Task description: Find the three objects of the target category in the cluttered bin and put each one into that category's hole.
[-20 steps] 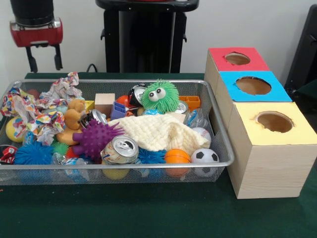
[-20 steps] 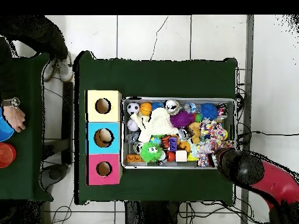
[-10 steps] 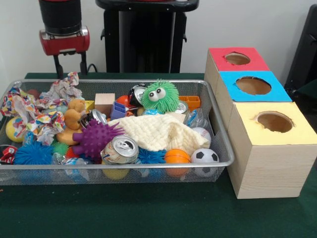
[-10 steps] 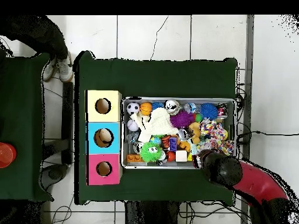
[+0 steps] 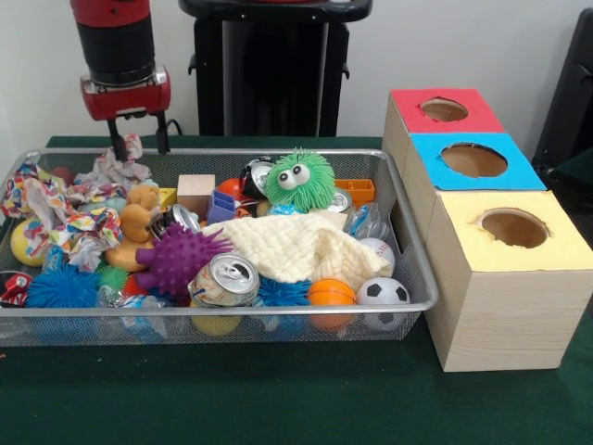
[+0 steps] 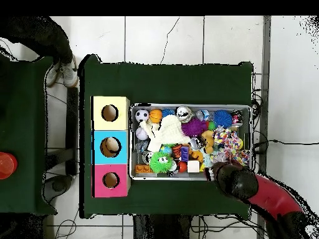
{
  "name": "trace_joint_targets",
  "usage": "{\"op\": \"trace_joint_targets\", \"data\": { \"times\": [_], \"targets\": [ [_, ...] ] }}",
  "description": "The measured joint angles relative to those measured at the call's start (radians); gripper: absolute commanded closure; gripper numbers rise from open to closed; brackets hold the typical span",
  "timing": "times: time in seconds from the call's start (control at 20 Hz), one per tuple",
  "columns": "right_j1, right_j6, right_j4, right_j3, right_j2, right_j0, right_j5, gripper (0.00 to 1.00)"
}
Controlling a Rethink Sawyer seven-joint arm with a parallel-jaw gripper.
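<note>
My gripper (image 5: 140,145) hangs open over the far left corner of the wire bin (image 5: 408,307), just above a crumpled patterned paper (image 5: 119,169), holding nothing. The bin is packed: a green fuzzy toy with eyes (image 5: 298,179), a purple spiky ball (image 5: 178,258), a crushed can (image 5: 225,280), a cream knitted cloth (image 5: 296,246), an orange ball (image 5: 331,293), a small soccer ball (image 5: 383,292), a teddy bear (image 5: 139,211) and a wooden block (image 5: 195,192). In the overhead view the arm's wrist (image 6: 232,181) covers the fingers at the bin (image 6: 190,106) corner.
Three wooden boxes with round holes stand beside the bin: red-topped (image 5: 445,109), blue-topped (image 5: 474,159) and yellow-topped (image 5: 514,228). Overhead, the blue box's hole (image 6: 110,146) shows something brownish inside. A person (image 6: 37,37) stands by a side table at the upper left.
The gripper has moved a little to the right over the bin's far left corner and come down a little. The bin's contents have not moved.
</note>
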Motion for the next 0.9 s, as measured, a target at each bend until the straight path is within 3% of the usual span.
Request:
{"op": "trace_joint_targets", "data": {
  "times": [0.65,0.9],
  "targets": [
    [-0.038,0.0,0.0,0.0,0.0,-0.2,0.0,0.0],
    [-0.037,0.0,0.0,-0.001,0.0,-0.218,0.0,0.0]
  ]
}}
